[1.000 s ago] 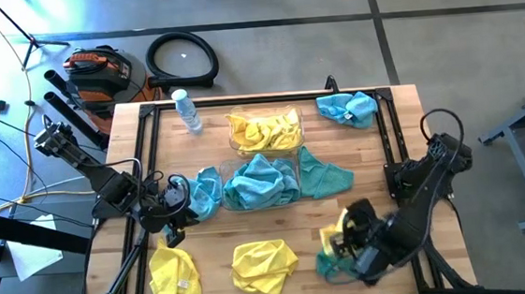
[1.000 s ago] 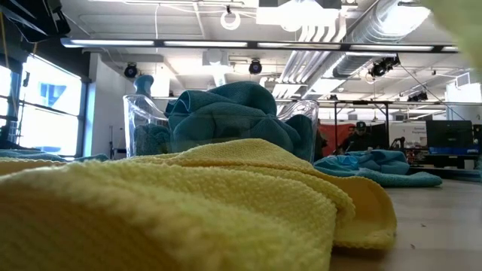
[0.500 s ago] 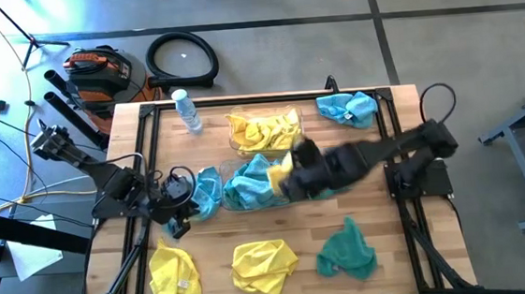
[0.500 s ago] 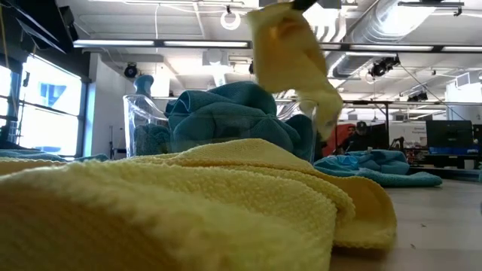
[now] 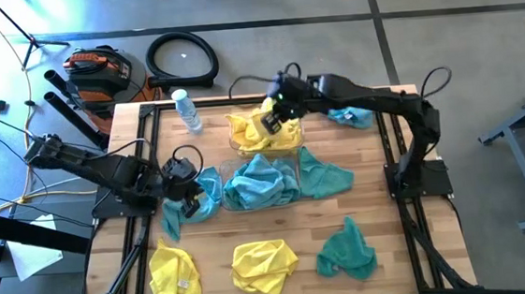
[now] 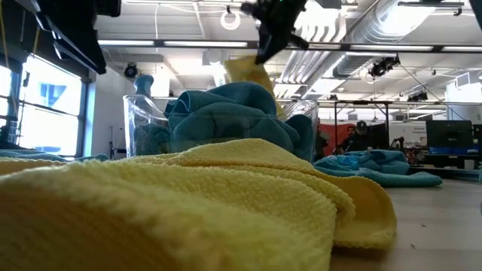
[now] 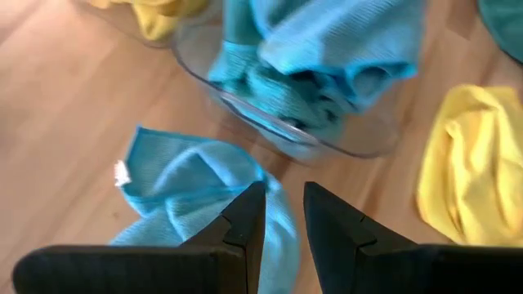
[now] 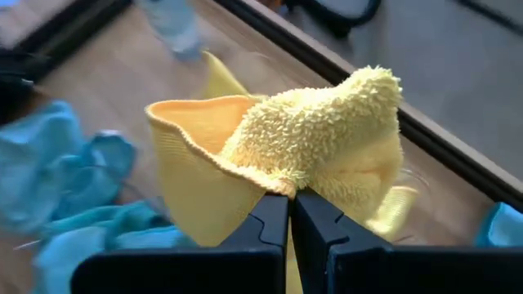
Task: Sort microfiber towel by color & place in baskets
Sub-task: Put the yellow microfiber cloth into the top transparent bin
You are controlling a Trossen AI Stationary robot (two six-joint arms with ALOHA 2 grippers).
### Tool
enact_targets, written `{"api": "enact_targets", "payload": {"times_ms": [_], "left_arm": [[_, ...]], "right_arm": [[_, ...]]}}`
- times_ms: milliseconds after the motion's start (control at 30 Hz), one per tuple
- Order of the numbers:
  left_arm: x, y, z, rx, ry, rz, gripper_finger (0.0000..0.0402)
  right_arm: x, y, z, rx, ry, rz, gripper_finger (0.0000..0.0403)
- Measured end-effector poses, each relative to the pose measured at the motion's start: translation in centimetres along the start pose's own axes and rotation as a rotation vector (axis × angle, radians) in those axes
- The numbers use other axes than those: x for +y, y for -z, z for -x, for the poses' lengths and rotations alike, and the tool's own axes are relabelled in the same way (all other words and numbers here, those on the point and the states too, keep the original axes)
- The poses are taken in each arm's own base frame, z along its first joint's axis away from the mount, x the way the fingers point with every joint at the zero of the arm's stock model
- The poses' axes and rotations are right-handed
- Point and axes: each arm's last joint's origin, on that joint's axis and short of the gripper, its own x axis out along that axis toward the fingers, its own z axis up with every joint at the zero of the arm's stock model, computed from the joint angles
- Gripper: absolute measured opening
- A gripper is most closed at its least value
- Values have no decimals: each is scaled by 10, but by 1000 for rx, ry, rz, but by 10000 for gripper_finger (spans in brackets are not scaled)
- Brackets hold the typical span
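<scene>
My right gripper (image 5: 275, 118) is shut on a yellow towel (image 8: 310, 139) and hovers over the far basket (image 5: 292, 141), which holds yellow towels. The near basket (image 5: 292, 166) is heaped with teal towels. My left gripper (image 7: 283, 214) is narrowly open above a teal towel (image 5: 208, 191) that lies flat on the table, left of the near basket. Loose on the table lie two yellow towels (image 5: 262, 264) (image 5: 174, 278) near the front edge, a teal one (image 5: 348, 249) and another teal one (image 5: 326, 176). My right gripper pinches a bunched fold of the yellow towel (image 8: 282, 186) between its two fingers. In the low view the towel (image 6: 242, 74) hangs below the gripper (image 6: 265, 51), lifted clear, slack, above the far basket.
A clear water bottle (image 5: 185, 111) stands at the far left of the table. A light blue towel (image 5: 349, 109) lies at the far right corner. A yellow towel (image 6: 188, 203) fills the front of the low view. Bare wood (image 5: 417, 201) shows along the right side.
My right gripper has carried the yellow towel up from the table's near right corner, across the near basket, to above the far basket. The teal towel it left there stays put. My left gripper has shifted a little toward the teal towel beside the near basket.
</scene>
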Motion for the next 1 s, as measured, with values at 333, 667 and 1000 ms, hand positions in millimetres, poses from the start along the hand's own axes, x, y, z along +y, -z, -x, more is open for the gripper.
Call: {"api": "enact_targets", "payload": {"times_ms": [333,667,1000], "left_arm": [[17,-14,-6,-21,-79,107,76],[23,-17,-8,-31,-101,184,76],[23,-17,-8,-33,-100,218,76]], "right_arm": [[-20,12,-94,307,8,93,0],[-27,41,-187,513,-49,116,0],[-29,49,-219,523,-105,82,8]]}}
